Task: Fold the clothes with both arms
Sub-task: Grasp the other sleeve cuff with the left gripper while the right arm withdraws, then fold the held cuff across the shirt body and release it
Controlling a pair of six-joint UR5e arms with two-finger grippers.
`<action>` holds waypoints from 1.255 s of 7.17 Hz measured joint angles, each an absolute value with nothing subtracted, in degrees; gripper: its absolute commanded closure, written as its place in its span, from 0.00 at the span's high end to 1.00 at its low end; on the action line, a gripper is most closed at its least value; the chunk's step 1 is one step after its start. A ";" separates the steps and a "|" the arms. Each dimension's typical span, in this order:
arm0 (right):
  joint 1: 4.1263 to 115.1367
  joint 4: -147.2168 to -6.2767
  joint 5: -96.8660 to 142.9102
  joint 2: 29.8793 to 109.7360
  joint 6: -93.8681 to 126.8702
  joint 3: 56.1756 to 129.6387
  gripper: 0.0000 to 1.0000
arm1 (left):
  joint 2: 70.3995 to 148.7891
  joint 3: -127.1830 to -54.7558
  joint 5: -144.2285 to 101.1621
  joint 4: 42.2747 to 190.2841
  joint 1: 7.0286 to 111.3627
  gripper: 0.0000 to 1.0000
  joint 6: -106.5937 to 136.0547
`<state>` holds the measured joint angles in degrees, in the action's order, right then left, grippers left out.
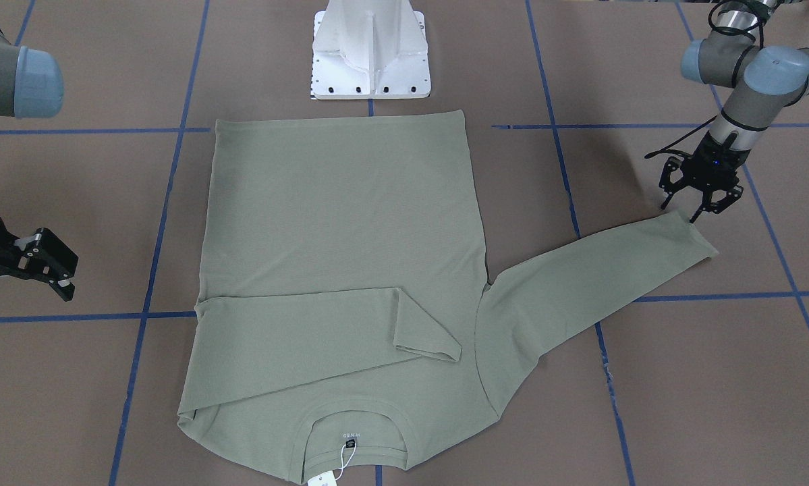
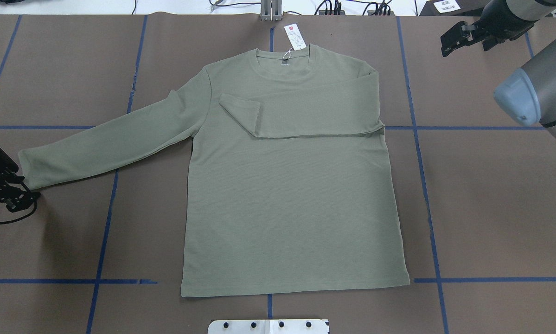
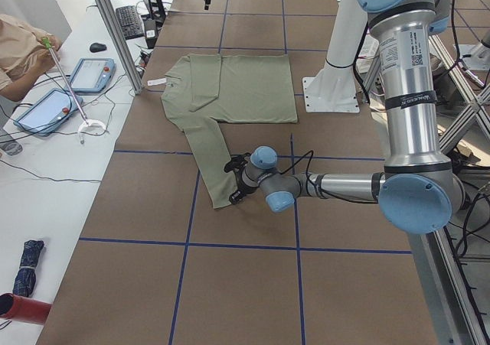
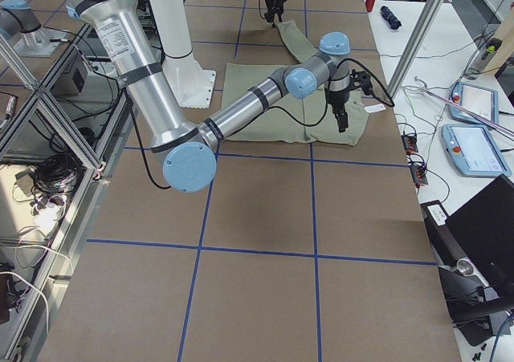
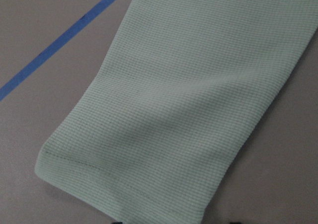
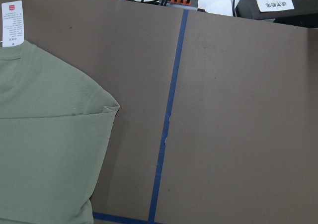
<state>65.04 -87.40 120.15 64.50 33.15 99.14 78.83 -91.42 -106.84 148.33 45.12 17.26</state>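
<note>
Left arm: the left hand (image 1: pixel 681 209) hangs just above the cuff (image 5: pixel 99 169) of the outstretched left sleeve (image 2: pixel 111 141). Its fingers are spread and hold nothing. The wrist view shows the cuff flat on the bench (image 2: pixel 491 208), with a soft ripple behind the hem stitching.

Step in hand, as judged: folding the second sleeve. The next move calls for lowering the hand, pinching the cuff edge without catching the bench cover, then carrying it across the chest to lie beside the other sleeve.

Centre: the shirt (image 2: pixel 287 199) lies flat and face up in the middle of the bench, hem toward the robot's base (image 1: pixel 370 54), collar on the far side. It is a sage-green fine rib knit. The body is smooth, with no bunching at the sides. The right sleeve (image 2: pixel 315 113) is already folded across the chest, its cuff turned at an angle. A white tag (image 2: pixel 294 36) with a red mark sits beyond the collar.

Right arm: the right hand (image 1: pixel 67 277) is raised, well apart from the shirt, beyond its right shoulder. Its fingers look parted and it is empty.
</note>
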 measured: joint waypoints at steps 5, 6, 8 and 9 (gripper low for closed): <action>65.04 -87.25 120.24 64.80 33.21 99.16 1.00 | 79.59 -94.73 -107.68 147.97 46.67 0.00 17.13; 65.04 -87.22 120.29 65.24 33.17 99.28 1.00 | 81.97 -96.28 -107.67 147.48 49.43 0.00 17.40; 65.04 -87.19 120.32 66.29 33.19 100.02 1.00 | 92.39 -97.40 -107.64 139.22 54.01 0.00 18.58; 65.04 -87.19 120.32 66.82 33.21 100.35 1.00 | 99.49 -97.30 -107.52 132.35 54.88 0.00 20.80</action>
